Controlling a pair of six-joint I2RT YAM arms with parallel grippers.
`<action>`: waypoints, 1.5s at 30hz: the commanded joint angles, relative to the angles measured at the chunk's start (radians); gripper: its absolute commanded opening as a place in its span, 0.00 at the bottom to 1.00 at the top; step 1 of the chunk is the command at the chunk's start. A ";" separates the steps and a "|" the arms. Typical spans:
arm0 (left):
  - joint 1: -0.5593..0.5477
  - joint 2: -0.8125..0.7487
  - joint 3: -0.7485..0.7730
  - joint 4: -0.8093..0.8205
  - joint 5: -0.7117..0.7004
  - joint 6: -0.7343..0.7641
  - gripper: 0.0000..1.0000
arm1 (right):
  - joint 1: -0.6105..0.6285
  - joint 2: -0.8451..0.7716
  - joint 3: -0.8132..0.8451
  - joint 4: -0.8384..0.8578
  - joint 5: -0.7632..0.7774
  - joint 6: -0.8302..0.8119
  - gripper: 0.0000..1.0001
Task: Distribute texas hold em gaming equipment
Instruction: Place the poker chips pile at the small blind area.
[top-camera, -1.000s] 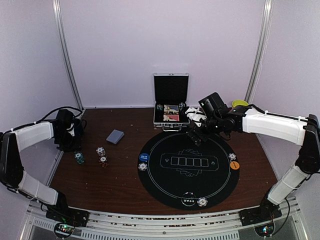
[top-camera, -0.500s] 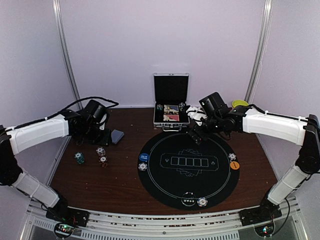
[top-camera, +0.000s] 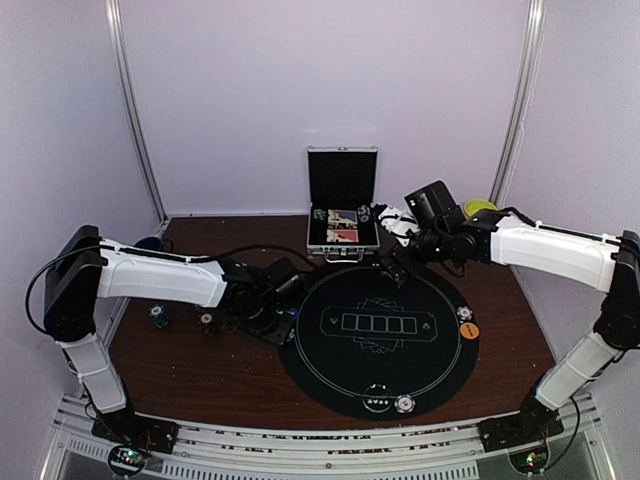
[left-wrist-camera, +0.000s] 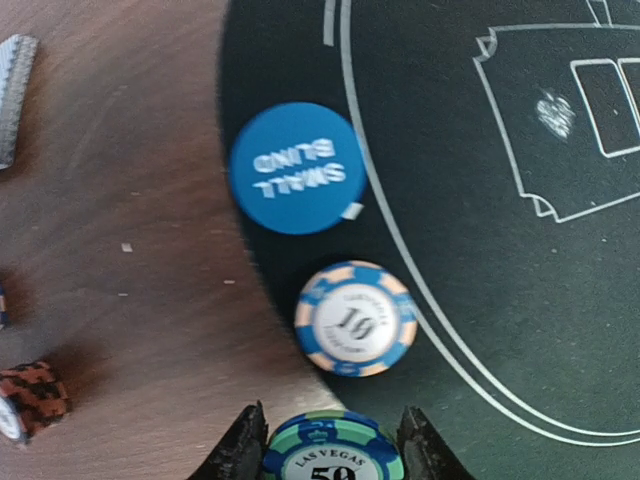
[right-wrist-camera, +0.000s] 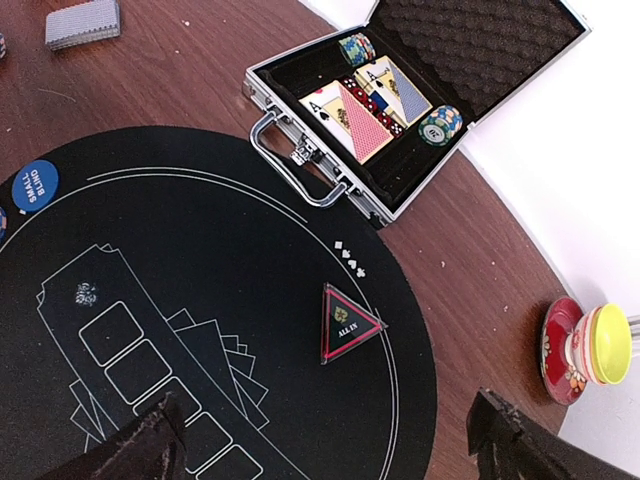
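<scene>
My left gripper (left-wrist-camera: 333, 462) is shut on a teal-and-blue poker chip (left-wrist-camera: 333, 450) at the left edge of the black round mat (top-camera: 400, 370). Just ahead of it on the mat lie a blue-and-white chip (left-wrist-camera: 356, 318) and the blue small-blind button (left-wrist-camera: 295, 168). My right gripper (right-wrist-camera: 325, 440) hangs open over the mat's far side, above a triangular all-in marker (right-wrist-camera: 347, 324). A grey-backed card deck (right-wrist-camera: 83, 22) lies on the wood. The open silver case (right-wrist-camera: 300, 165) holds cards (right-wrist-camera: 365, 110) and chips (right-wrist-camera: 440, 124).
An orange button (top-camera: 470, 329) and a chip (top-camera: 464, 313) sit at the mat's right edge, and another chip (top-camera: 404, 404) at its near edge. A teal chip stack (top-camera: 158, 316) and a red chip stack (left-wrist-camera: 30, 395) stand left. A yellow cup (right-wrist-camera: 600, 345) stands far right.
My left arm has swung from the table's far left across to the mat's left edge and now covers the card deck in the top view. The right gripper has drawn back slightly.
</scene>
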 joint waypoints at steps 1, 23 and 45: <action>-0.018 0.029 0.019 0.060 -0.016 -0.044 0.28 | -0.006 -0.039 -0.008 0.023 0.019 0.017 1.00; -0.084 0.104 0.020 0.082 0.008 -0.076 0.29 | -0.008 -0.043 -0.011 0.029 0.030 0.012 1.00; -0.084 0.147 0.058 0.030 -0.026 -0.073 0.41 | -0.008 -0.050 -0.013 0.030 0.020 0.011 1.00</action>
